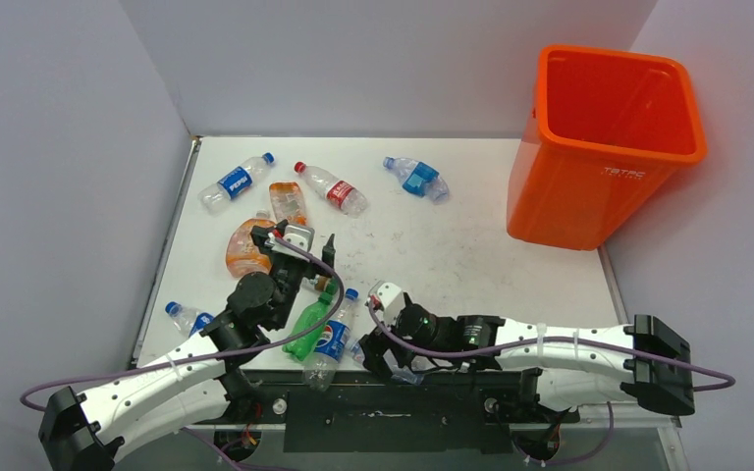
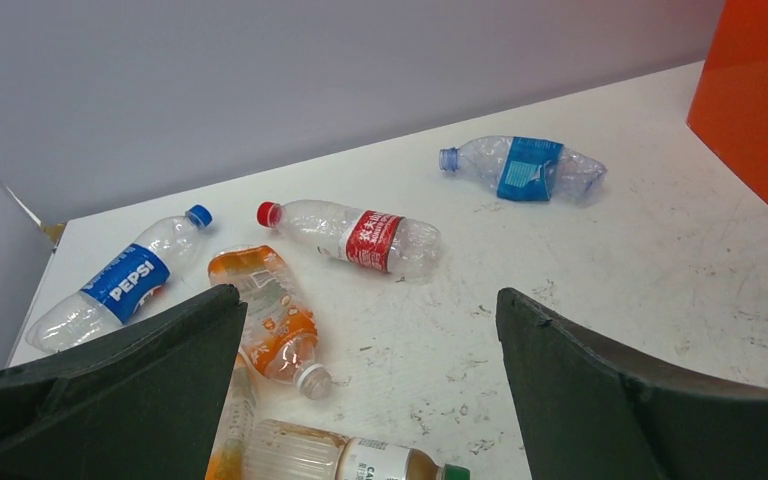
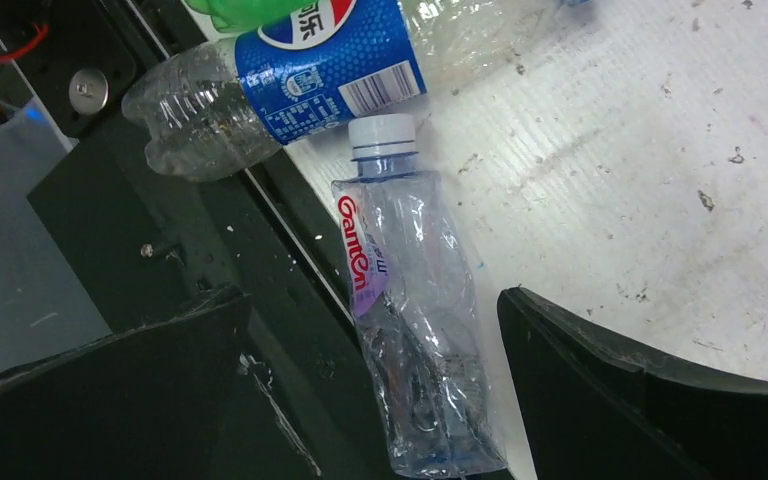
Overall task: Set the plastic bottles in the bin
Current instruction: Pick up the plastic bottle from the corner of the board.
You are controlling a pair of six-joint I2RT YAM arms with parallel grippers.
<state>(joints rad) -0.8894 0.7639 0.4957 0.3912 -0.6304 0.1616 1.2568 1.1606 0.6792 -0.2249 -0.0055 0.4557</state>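
**Reader:** What lies nearest the arm bases?

**Legend:** At the near edge of the white worktop (image 1: 471, 255), the right arm's fingers (image 3: 368, 300) stand wide apart. One is on each side of a crumpled clear plastic bottle with a white cap (image 3: 410, 300), and neither touches it. The bottle lies flat along the edge. Its thin wall is dented and creased, and would probably give further under a squeeze. Just beyond it, a clear bottle with a blue Pepsi label (image 3: 330, 60) rests against a green plastic bottle (image 1: 309, 319). A small blue-capped clear bottle (image 1: 188, 317) lies at the left edge.

**Reader:** And the other arm?

**Legend:** The left arm's fingers (image 2: 365, 300) are likewise spread and hold nothing. They hang above a cluster of orange-tinted bottles (image 2: 270, 315). Farther back lie three more:
- a clear bottle with a red cap and red label (image 2: 360, 235);
- a blue-capped Pepsi bottle (image 2: 120, 280);
- a crushed clear bottle with a blue label (image 2: 525, 168).

**Reader:** How far along is the task?

**Legend:** The tall bright orange plastic bin (image 1: 589, 186) stands upright at the far right corner, well apart from every bottle. No bottle shows in the part of its interior that the overhead view reveals, though the floor of the bin is hidden. Some ten bottles lie on the worktop, so nearly all of the task appears to remain. The step in hand appears to be the grasp of the white-capped bottle.
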